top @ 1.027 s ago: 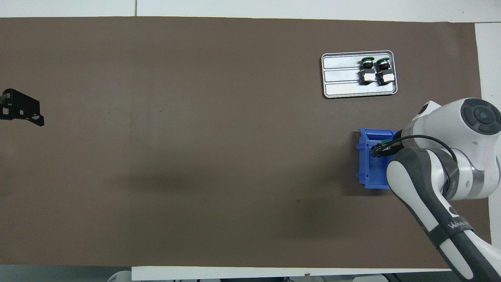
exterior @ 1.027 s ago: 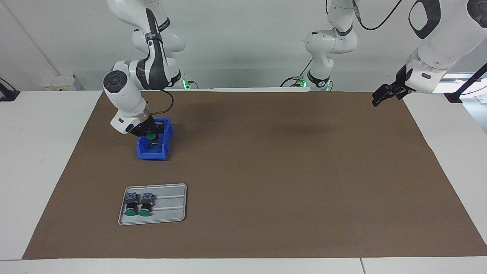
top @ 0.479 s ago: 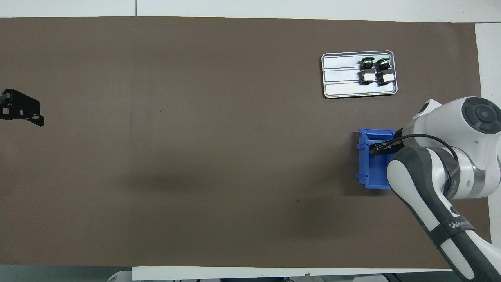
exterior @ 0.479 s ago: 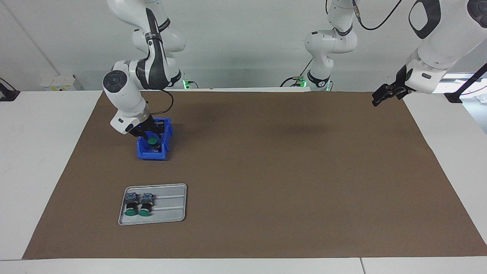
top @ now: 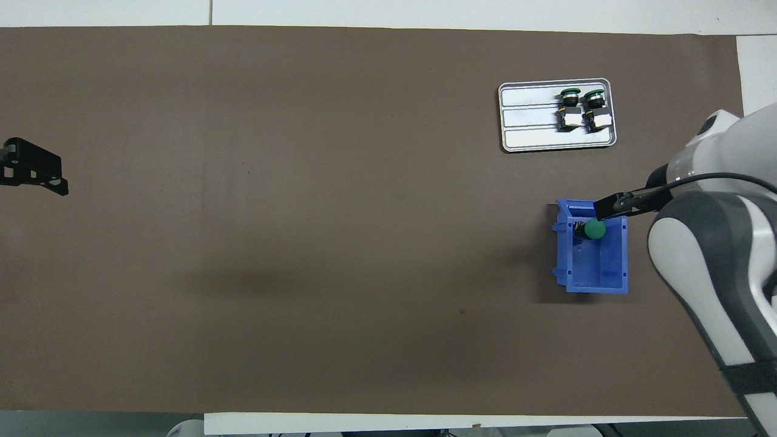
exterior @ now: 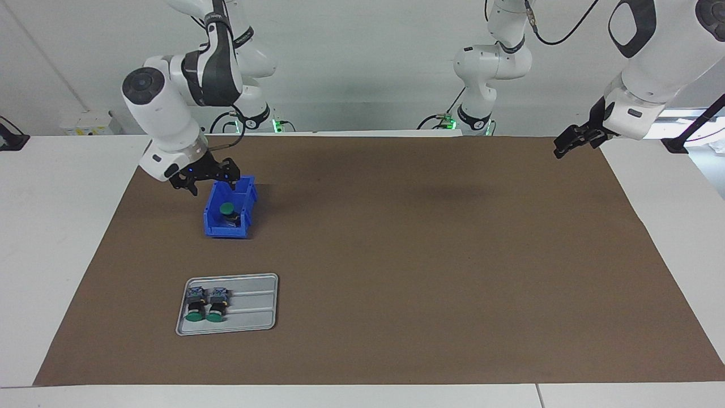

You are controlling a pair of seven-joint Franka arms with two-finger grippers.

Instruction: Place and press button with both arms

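Observation:
A green-capped button [exterior: 226, 209] [top: 595, 229] rests inside the blue bin [exterior: 218, 229] [top: 598, 285], with nothing gripping it. My right gripper [exterior: 208, 180] [top: 610, 206] hangs open above the bin, clear of the button and empty. Two more buttons [exterior: 196, 306] [exterior: 216, 305] [top: 569, 109] lie side by side on a grey tray [exterior: 255, 317] [top: 528, 115], farther from the robots than the bin. The left arm waits at its own end of the table, its gripper [exterior: 572, 141] [top: 33, 170] raised, open and holding nothing.
A brown mat [exterior: 425, 255] covers most of the white table [exterior: 56, 226]. Bin and tray both stand toward the right arm's end. The tray has ridged lanes, and the lanes beside the two buttons are bare.
My right gripper opened and let go of the button, which now lies in the bin. The gripper then lifted up above the bin. The left arm stayed still.

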